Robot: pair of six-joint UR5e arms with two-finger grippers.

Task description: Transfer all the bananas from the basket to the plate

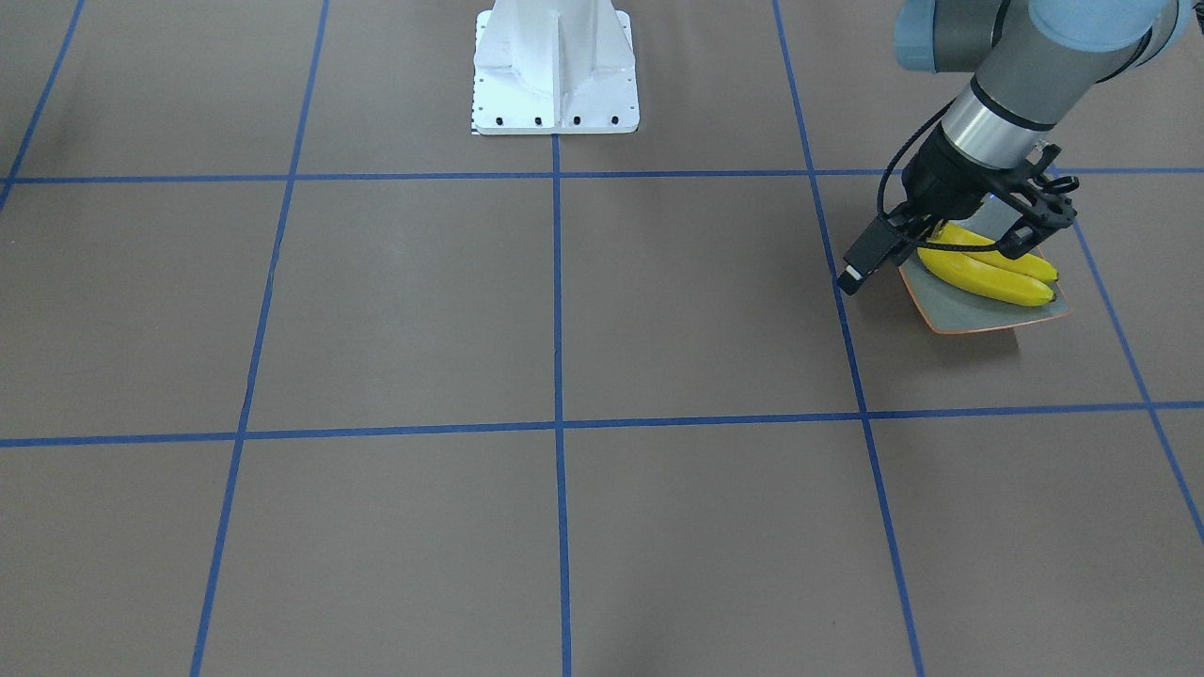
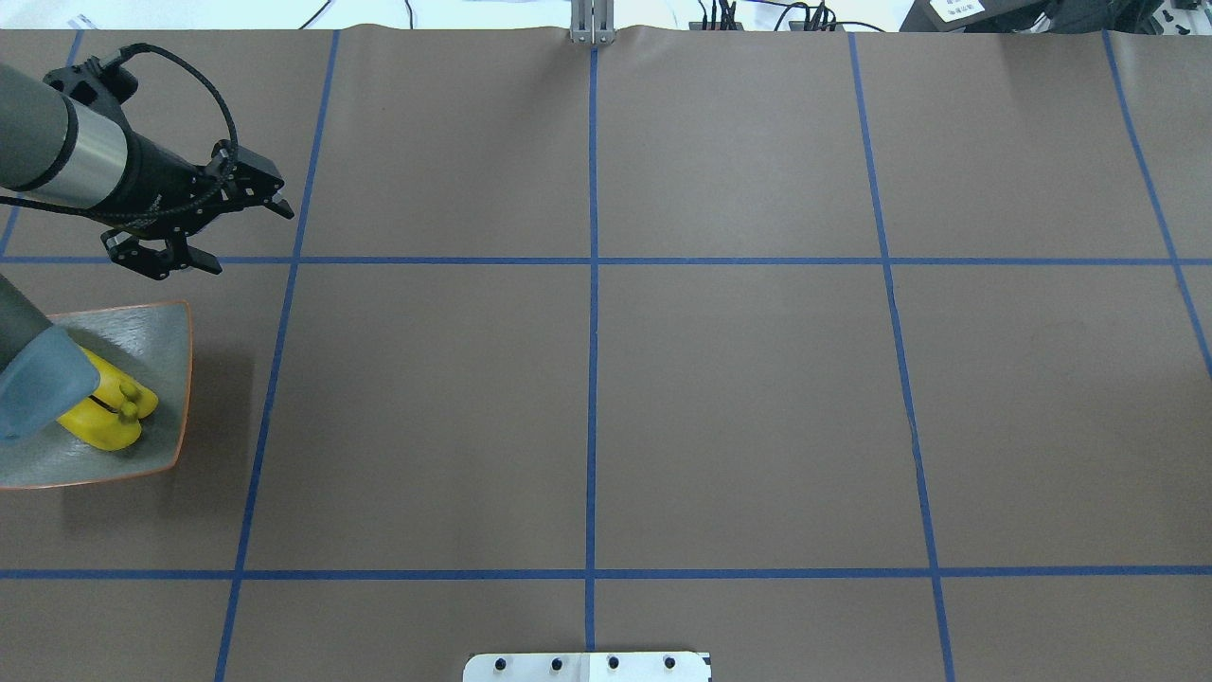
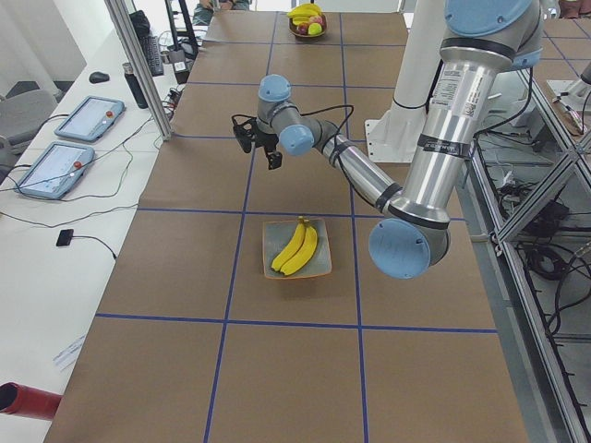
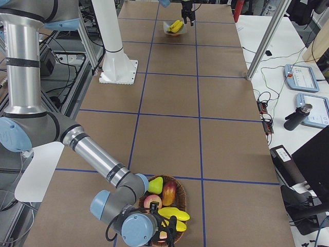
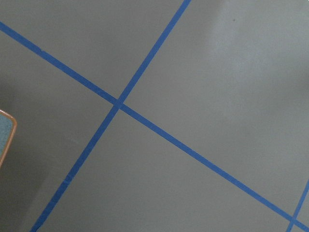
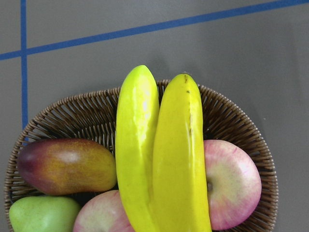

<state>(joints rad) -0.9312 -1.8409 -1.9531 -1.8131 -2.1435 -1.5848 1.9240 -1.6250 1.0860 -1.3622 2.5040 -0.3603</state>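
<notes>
The plate (image 2: 142,332) lies at the table's left end and carries two yellow bananas (image 2: 104,412) side by side. My left gripper (image 2: 241,237) hangs open and empty just beyond the plate's far edge; the left wrist view shows only tape lines and a plate corner (image 5: 5,137). At the other end stands the wicker basket (image 6: 231,125) with two more bananas (image 6: 161,154) lying across its fruit. My right gripper (image 4: 154,222) hovers over the basket. It is open.
Also in the basket are a mango (image 6: 67,164), a pear (image 6: 41,215) and two apples (image 6: 231,183). Blue tape lines (image 2: 593,332) grid the brown table. The robot's white base (image 1: 555,66) stands at the middle of the near edge.
</notes>
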